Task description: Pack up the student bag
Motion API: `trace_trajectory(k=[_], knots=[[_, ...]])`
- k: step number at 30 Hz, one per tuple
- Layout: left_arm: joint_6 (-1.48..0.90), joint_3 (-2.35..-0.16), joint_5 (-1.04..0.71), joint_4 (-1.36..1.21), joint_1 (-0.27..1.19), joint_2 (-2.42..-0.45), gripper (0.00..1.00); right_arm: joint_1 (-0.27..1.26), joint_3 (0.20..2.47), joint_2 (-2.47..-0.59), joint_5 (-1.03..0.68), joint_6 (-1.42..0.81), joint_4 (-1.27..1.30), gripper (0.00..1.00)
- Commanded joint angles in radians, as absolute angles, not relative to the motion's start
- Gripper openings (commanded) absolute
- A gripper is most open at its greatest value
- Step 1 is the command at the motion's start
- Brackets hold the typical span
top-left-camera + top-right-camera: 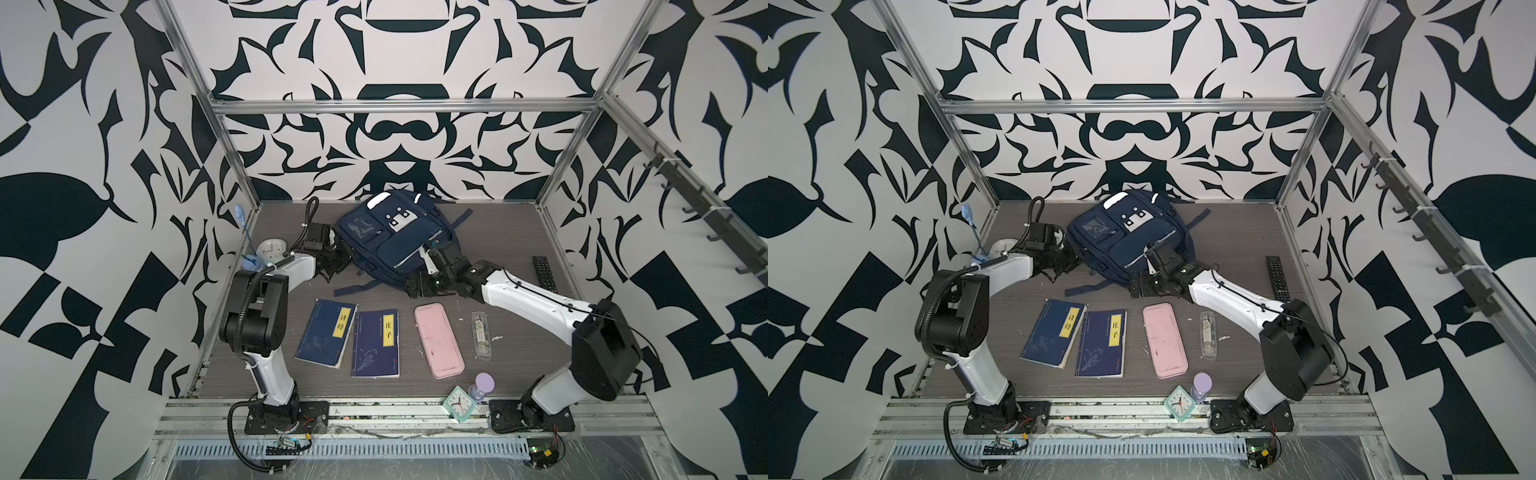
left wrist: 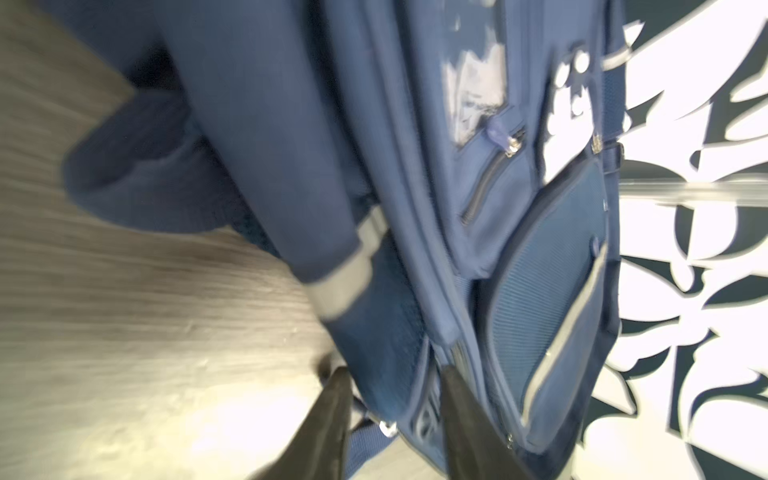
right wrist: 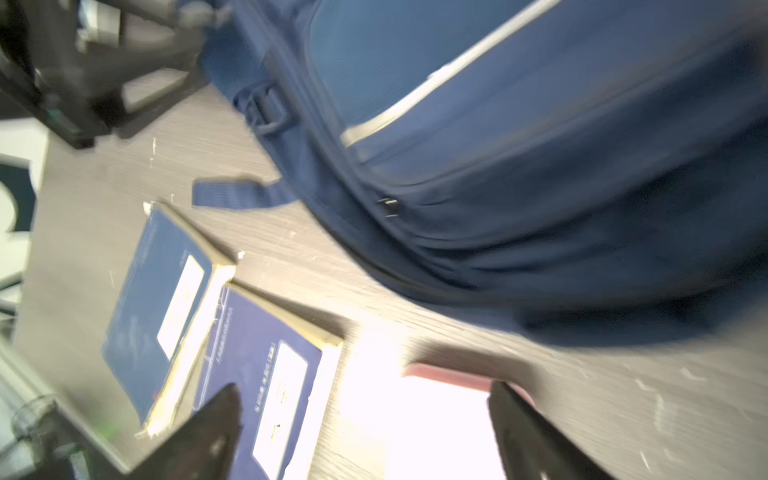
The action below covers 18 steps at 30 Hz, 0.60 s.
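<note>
Black-and-white patterned walls (image 1: 395, 137) enclose a grey wood-grain table (image 1: 511, 232), where we read yellow labels on two navy books: 诗经 on the left-hand book (image 1: 326, 338), 庄子 on the right-hand book (image 1: 376, 345) beside it. Our left gripper (image 2: 395, 374) stands part open with the near left edge of the student bag (image 1: 395, 241) between its fingers; we cannot tell whether they pinch the fabric. Our right gripper (image 3: 365, 388) gapes wide and grips nothing, just beside the bag's near right side. We see the student bag lying flat at the back middle of the table, pockets up, its top toward the far wall, its long axis running roughly from far to near
</note>
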<state>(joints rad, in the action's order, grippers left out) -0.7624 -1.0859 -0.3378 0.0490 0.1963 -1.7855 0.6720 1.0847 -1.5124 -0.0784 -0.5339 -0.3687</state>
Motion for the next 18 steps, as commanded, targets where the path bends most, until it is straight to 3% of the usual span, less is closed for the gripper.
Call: trace_trajectory(k=[1,7,18], knots=[[-0.725,-1.045,-0.342,0.096,0.193,-1.732,0.52,0.678,1.030,-1.408,0.069,-0.594,-0.285,0.99],[-0.674,-1.016,-0.351,0.157,0.211,-1.647,0.77,0.681,1.014,-1.416,-0.001,-0.632,-0.238,0.99],[-0.528,-1.011,-0.254,0.471,0.326,-1.462,0.83,0.794,0.996,-1.475,-0.096,-0.641,-0.221,0.94]])
